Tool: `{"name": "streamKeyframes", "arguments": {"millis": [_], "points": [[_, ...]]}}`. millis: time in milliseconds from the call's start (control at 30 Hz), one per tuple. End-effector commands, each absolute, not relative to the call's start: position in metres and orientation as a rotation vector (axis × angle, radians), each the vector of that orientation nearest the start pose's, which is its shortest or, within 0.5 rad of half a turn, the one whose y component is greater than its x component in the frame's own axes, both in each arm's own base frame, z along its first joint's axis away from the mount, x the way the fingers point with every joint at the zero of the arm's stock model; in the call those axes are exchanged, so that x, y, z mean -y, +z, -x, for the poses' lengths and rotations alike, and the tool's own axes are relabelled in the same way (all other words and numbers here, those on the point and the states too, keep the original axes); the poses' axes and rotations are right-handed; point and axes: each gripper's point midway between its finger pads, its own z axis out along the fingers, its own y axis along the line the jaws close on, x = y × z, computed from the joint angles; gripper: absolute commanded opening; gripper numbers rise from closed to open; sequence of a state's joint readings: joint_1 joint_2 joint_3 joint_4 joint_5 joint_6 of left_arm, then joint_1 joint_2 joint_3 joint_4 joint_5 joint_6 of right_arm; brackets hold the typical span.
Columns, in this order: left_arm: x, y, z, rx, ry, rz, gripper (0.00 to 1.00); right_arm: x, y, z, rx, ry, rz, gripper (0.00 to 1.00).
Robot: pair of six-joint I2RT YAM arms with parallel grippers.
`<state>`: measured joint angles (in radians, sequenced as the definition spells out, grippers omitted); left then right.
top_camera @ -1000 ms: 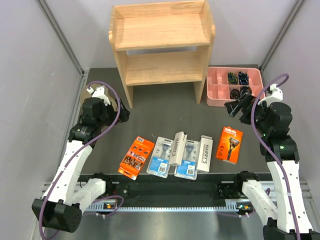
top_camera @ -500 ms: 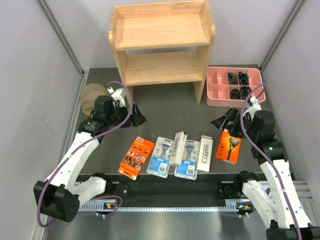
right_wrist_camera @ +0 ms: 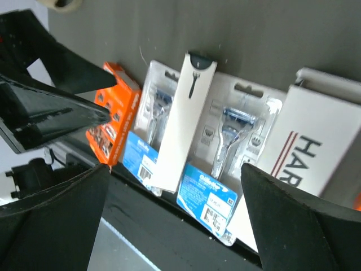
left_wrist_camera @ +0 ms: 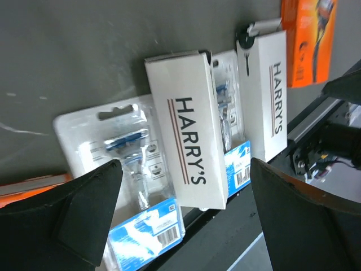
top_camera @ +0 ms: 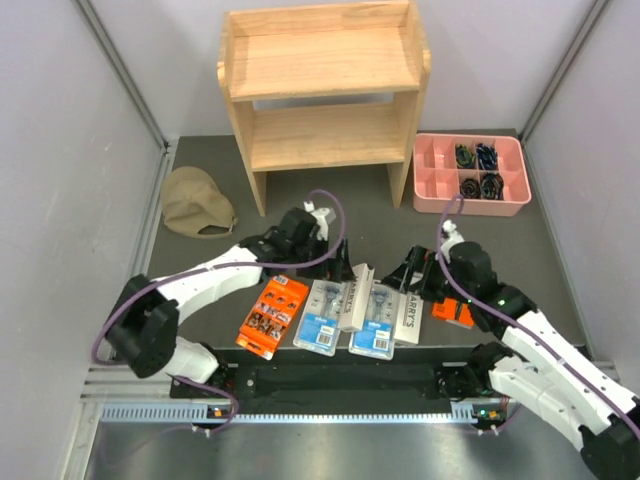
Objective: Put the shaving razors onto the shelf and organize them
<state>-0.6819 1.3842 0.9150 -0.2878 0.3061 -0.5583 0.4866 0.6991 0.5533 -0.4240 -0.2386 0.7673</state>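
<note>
The light-wood shelf (top_camera: 320, 90) stands at the back with both tiers bare. The razor packs lie in a row near the front: an orange pack (top_camera: 272, 315), a blue-label blister (top_camera: 322, 312), a white HARRY'S box (top_camera: 355, 297) resting across the blisters, a second blister (top_camera: 376, 322), a second HARRY'S box (top_camera: 411, 308), and an orange pack (top_camera: 458, 310) partly hidden by the right arm. My left gripper (top_camera: 335, 262) is open and empty above the middle HARRY'S box (left_wrist_camera: 189, 141). My right gripper (top_camera: 405, 275) is open and empty above the blister (right_wrist_camera: 223, 158).
A pink compartmented tray (top_camera: 432, 180) with small dark items sits right of the shelf. A tan cap (top_camera: 195, 203) lies at the left. A black rail (top_camera: 340, 375) runs along the front edge just in front of the packs. The left gripper's fingers (right_wrist_camera: 51, 107) show in the right wrist view.
Both arms swung in from the table's sides to the middle of the pack row and lowered over it. The tan cap came into view as the left arm left it.
</note>
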Motion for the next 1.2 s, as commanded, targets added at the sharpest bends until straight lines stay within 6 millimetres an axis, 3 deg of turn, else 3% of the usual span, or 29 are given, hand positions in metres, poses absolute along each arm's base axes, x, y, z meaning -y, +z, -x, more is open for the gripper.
{"name": "streamKeyframes", "arguments": {"millis": [0,200,800,967,1167], "points": [[0.328,0.128,-0.235,-2.451,-0.980,-0.367,0.99,-0.202,0.153,-0.197,-2.238,1.003,-0.217,0.99],[0.348,0.110,-0.234,-2.483,-1.008,-0.383,0.99,-0.205,0.152,-0.192,-2.246,0.979,-0.190,0.99],[0.360,0.070,-0.257,-2.511,-0.958,-0.290,0.99,-0.192,0.146,-0.185,-2.251,0.938,-0.236,0.99],[0.374,0.066,-0.257,-2.475,-1.055,-0.302,0.99,-0.190,0.143,-0.182,-2.266,0.924,-0.244,0.99],[0.383,0.073,-0.249,-2.408,-1.177,-0.337,0.85,-0.188,0.139,-0.181,-2.268,0.922,-0.256,0.99]]}}
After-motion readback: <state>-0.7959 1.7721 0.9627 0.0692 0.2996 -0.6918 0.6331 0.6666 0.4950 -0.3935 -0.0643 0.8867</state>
